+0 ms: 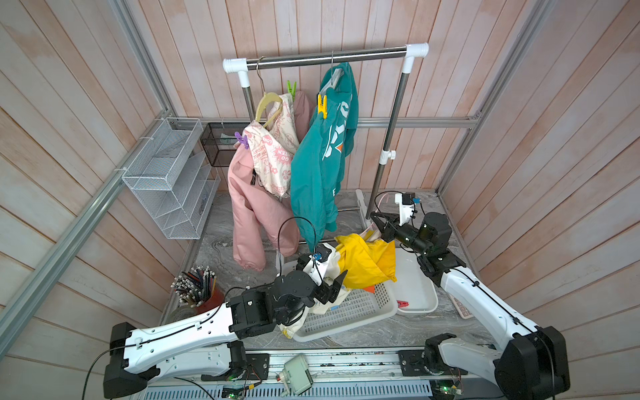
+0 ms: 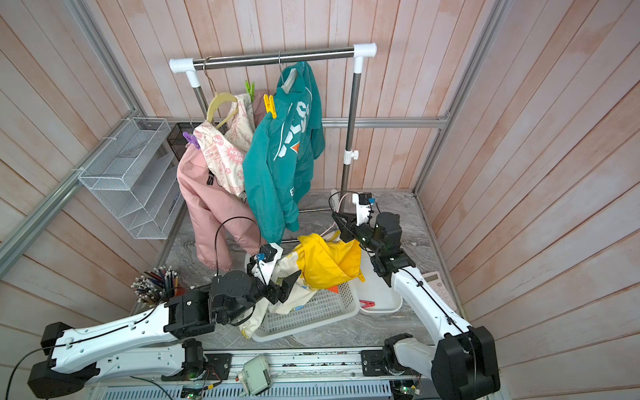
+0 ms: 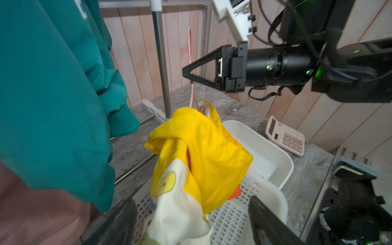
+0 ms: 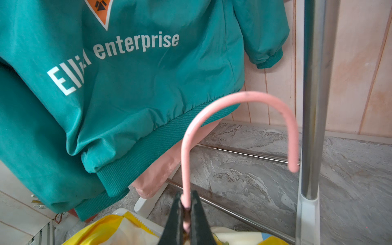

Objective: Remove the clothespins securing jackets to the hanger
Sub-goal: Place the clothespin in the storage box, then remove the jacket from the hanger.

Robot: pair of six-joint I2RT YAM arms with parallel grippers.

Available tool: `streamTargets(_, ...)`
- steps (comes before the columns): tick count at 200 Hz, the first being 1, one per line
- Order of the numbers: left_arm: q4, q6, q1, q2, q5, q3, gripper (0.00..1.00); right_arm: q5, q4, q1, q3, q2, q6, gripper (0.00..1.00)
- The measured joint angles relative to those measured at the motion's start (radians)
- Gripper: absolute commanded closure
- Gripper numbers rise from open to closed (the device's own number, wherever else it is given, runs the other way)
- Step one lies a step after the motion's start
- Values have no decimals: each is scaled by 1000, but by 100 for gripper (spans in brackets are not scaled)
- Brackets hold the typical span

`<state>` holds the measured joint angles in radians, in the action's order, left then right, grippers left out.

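Polished metal rail [image 1: 325, 57], teal jacket [image 1: 315, 173] in smooth cloth, perforated plastic basket [image 1: 353, 310], matt wood-plank walls [image 1: 554, 138].

Robot test cell: panelled walls [image 1: 554, 138], aluminium frame [image 1: 433, 122].

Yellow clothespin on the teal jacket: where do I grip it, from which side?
Pinch the two splayed legs at the top of the yellow clothespin, probably from the robot's side, slightly above. Its biting end points down into the shoulder of the teal jacket; the legs stand clear of cloth.
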<state>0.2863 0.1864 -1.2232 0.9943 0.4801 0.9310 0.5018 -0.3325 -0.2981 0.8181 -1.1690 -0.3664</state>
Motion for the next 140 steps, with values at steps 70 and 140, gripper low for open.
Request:
streamTargets(70, 135, 64, 92, -12, -129, -7, 35, -3, 20, 0, 8, 0, 1, 100)
streamTargets(140, 116, 47, 150, -36, -213, -29, 86, -5, 23, 3, 8, 0, 1, 100)
